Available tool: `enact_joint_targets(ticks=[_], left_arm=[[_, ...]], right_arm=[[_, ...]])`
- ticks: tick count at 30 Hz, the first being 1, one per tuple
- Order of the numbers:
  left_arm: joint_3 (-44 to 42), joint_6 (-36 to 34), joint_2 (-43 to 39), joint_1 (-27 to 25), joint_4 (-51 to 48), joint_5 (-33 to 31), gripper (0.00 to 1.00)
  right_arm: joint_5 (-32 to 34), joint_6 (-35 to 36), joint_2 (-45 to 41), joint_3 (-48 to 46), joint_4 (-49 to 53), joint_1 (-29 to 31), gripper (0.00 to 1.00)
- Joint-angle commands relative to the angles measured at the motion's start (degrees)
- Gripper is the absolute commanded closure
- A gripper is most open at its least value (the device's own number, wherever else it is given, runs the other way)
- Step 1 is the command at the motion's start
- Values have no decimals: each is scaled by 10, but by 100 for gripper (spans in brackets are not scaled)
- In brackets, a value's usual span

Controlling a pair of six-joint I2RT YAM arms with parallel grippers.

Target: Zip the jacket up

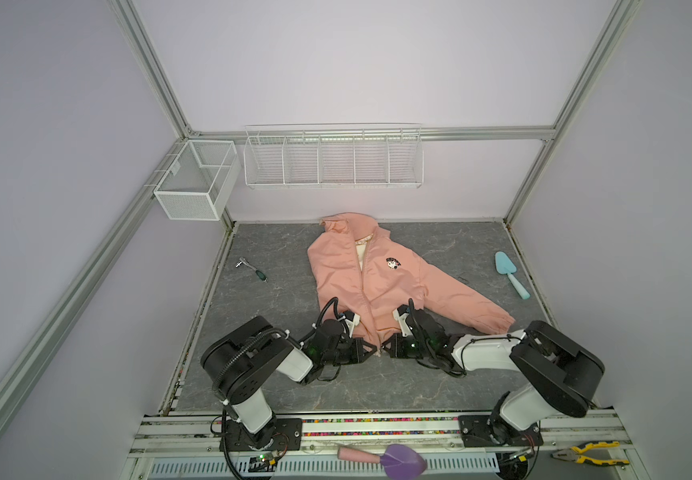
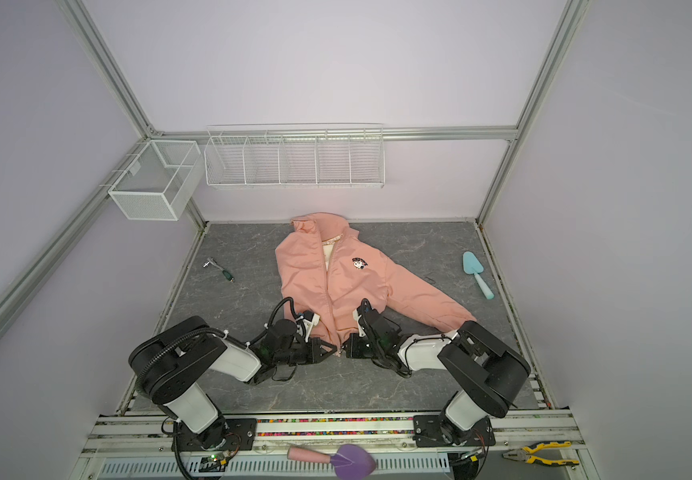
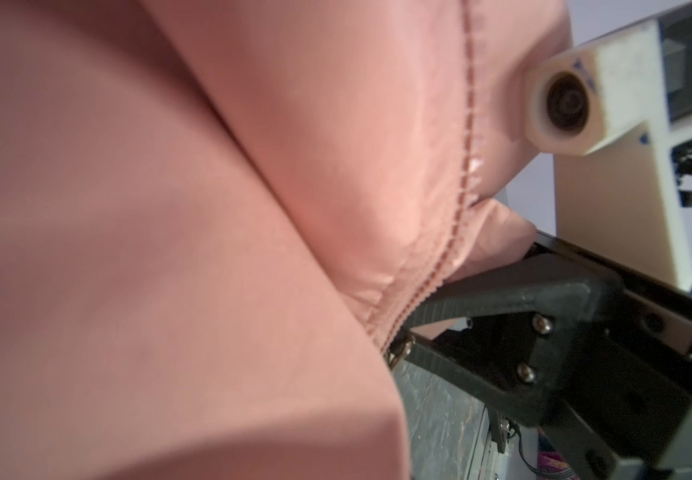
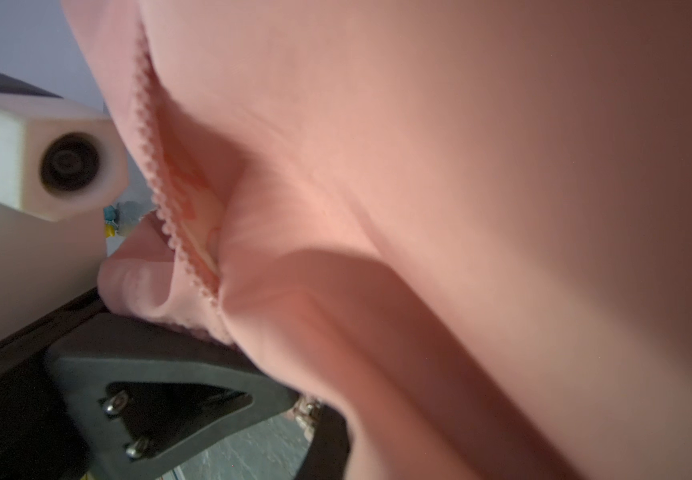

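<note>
Two grippers meet at the hem of the jacket (image 1: pixel 402 286). It lies front-up on the grey table (image 1: pixel 269 374), hood (image 1: pixel 348 222) toward the back wall, one sleeve (image 1: pixel 464 301) spread to the R side.

L gripper (image 1: pixel 369 348) and R gripper (image 1: pixel 385 346) face each other tip to tip, either side of the zip's lower end. Both are closed, each pinching hem fabric just beside the zip foot.

Wrist views (close-up, blurred): black fingers (image 3: pixel 481 297) clamp the pink edge. A small metal zip part (image 3: pixel 399 351) shows at the tips; slider or end pin, cannot tell which.

Zip state: front gapes at the collar, cream lining (image 1: pixel 361 253) exposed. Lower down the edges lie close, but a wrist view shows a loose tooth row (image 4: pixel 157 199) w/ lining behind, so prob. not meshed.

Step in hand (judged): bottom ends held together, i.e. start of the zip; closure itself not yet begun.

Next move calls for the pin seated fully in the slider and one gripper anchoring the hem taut. The other takes the pull tab and draws it straight toward the collar. Slack or skewed fabric would likely jam the teeth.

Ratchet (image 1: pixel 252 270) and blue trowel (image 1: pixel 510 274) lie well apart from the work.
</note>
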State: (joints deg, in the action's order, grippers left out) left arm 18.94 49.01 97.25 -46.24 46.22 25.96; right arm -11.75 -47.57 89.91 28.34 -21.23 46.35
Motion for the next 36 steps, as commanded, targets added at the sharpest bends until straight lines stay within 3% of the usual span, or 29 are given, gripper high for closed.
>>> enact_joint_targets(ticks=[1, 9, 21, 26, 36], left_arm=[[-17, -1, 19, -1, -32, -7, 100], [-12, -10, -42, 3, -73, -9, 100], [89, -105, -239, 20, -349, -52, 100], [110, -131, -272, 21, -355, -70, 100], [119, -157, -354, 21, -292, -46, 100]], right_arm=[[10, 0, -23, 8, 31, 4, 94], [32, 24, -99, 17, 108, -9, 94], [47, 68, -199, 59, 207, -37, 94], [40, 84, -215, 88, 227, -47, 94], [11, 112, -219, 134, 248, -75, 94]])
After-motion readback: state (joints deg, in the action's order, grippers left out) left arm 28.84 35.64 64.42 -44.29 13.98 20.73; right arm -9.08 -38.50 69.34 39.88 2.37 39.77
